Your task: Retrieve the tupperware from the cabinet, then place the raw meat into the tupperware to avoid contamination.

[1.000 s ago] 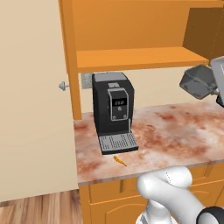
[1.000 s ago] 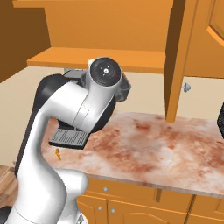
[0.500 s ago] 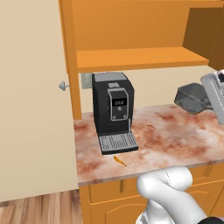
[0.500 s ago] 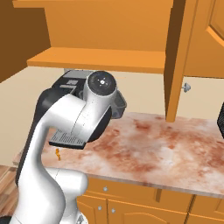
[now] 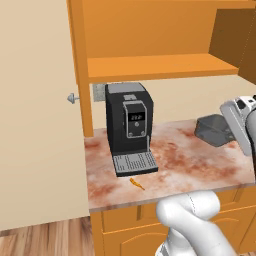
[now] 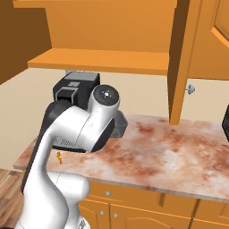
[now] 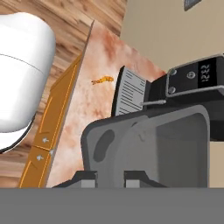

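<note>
One tupperware [image 5: 216, 130], clamped at its rim by the hand [image 7: 109, 178], hangs tilted over the worktop [image 5: 185, 165]; one meat sliver [image 5: 136, 183] lies flat.

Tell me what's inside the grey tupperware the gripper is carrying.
The tupperware held by the gripper looks bare inside; the near wall hides part of its floor. The raw meat lies on the counter.

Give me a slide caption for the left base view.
Arm carries the grey tupperware low over the marble counter, right of the coffee machine; raw meat sliver lies before its drip tray.
</note>
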Motion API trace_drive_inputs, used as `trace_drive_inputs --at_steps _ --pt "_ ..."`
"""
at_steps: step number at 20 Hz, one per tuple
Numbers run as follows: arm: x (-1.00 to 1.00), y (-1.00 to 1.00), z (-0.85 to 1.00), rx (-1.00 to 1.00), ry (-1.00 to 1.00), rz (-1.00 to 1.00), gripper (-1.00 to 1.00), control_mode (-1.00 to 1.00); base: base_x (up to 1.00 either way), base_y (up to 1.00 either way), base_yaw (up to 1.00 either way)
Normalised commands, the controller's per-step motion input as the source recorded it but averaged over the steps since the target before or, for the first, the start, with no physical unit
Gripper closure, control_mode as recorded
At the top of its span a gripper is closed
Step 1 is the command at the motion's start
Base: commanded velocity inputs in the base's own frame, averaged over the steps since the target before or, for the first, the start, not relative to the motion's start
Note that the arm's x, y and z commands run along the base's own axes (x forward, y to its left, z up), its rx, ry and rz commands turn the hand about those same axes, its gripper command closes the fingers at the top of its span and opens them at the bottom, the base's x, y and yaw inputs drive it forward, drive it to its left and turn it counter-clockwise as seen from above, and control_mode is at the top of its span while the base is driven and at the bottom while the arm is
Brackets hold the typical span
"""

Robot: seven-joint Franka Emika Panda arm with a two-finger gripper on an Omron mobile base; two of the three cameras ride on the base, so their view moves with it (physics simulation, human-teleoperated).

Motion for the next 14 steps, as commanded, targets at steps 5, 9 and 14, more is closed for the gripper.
trace_drive_inputs --at_steps 5,9,14 --pt "0.11 0.0 -0.63 -0.01 0.06 0.0 1.0 -1.0 0.0 0.0 0.0" --pt "0.21 0.0 -0.49 0.0 0.07 0.0 1.0 -1.0 0.0 0.0 0.0" --pt "0.23 0.01 -0.36 0.0 0.05 0.0 1.0 -1.0 0.0 0.0 0.0"
